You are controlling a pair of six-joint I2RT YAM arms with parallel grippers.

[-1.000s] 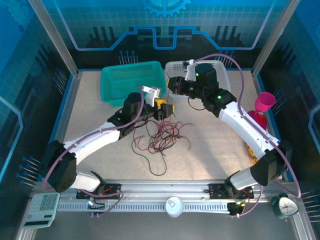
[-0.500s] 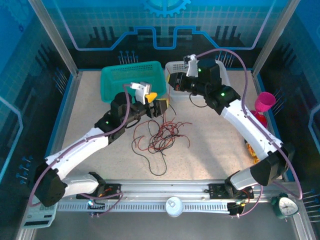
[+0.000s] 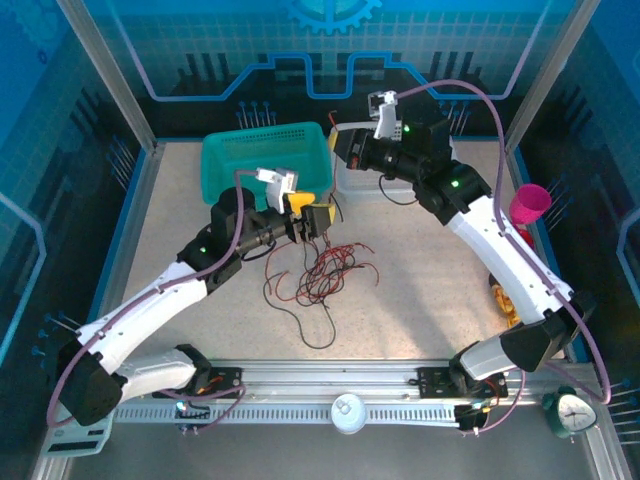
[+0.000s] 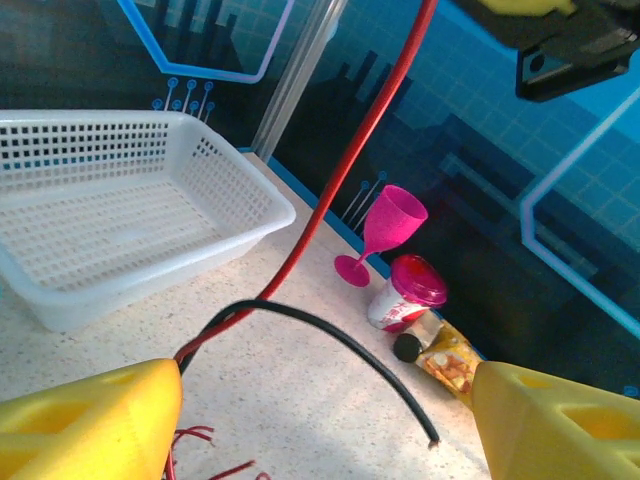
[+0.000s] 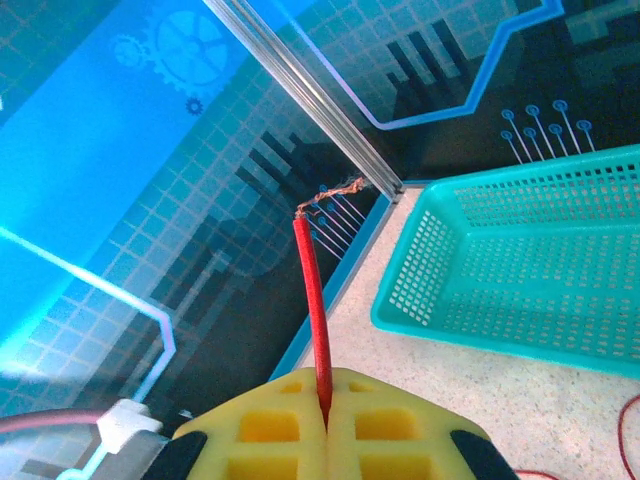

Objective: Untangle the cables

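Note:
The cables (image 3: pixel 322 276) lie as a loose tangle of thin red and black wires on the speckled table. One red cable (image 5: pixel 312 290) is pinched between the yellow pads of my right gripper (image 5: pixel 325 395), which is shut on it; its bare copper tip sticks out beyond the pads. That right gripper (image 3: pixel 340 150) hangs above the white basket. The red cable (image 4: pixel 345 165) rises taut from the tangle between the wide-apart yellow fingers (image 4: pixel 90 420) of my open left gripper (image 4: pixel 325 400). A black cable (image 4: pixel 340 345) arcs there too. The left gripper (image 3: pixel 318 218) hovers well above the tangle.
A teal basket (image 3: pixel 262 160) stands at the back left and a white basket (image 3: pixel 352 184) at the back middle. A pink goblet (image 3: pixel 528 205), a red-lidded cup (image 4: pixel 408 293) and a snack bag (image 4: pixel 450 362) sit along the right edge. A clock (image 3: pixel 573 410) rests on the near rail.
The right gripper has lifted and moved back with the red cable, pulling it taut. The left gripper has shifted slightly left and its jaws stand wider apart.

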